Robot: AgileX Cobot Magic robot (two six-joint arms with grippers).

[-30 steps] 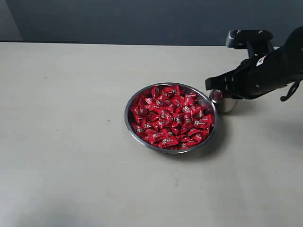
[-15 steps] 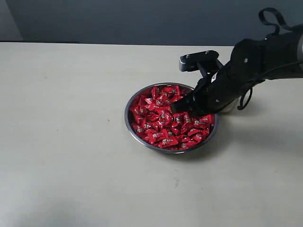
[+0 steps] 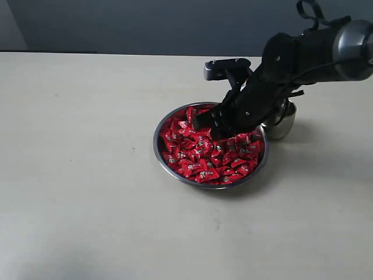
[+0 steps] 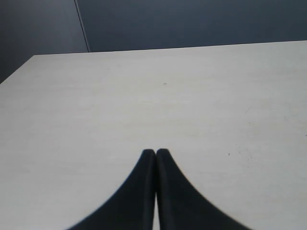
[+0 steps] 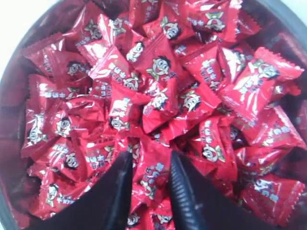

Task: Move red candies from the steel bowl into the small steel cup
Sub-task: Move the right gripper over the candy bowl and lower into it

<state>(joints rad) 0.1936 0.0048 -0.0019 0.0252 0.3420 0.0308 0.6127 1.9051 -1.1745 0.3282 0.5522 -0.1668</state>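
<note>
In the exterior view the right gripper hung low over the steel bowl. The bowl sat near the middle of the table, heaped with red candies. The small steel cup stood just beside the bowl's rim, on the right of the view, partly hidden by the arm. The left wrist view showed the left gripper pressed together above bare tabletop. In the right wrist view the right gripper's fingers stood spread apart, tips down at the candy heap, with one wrapper lying between them but not visibly clamped.
</note>
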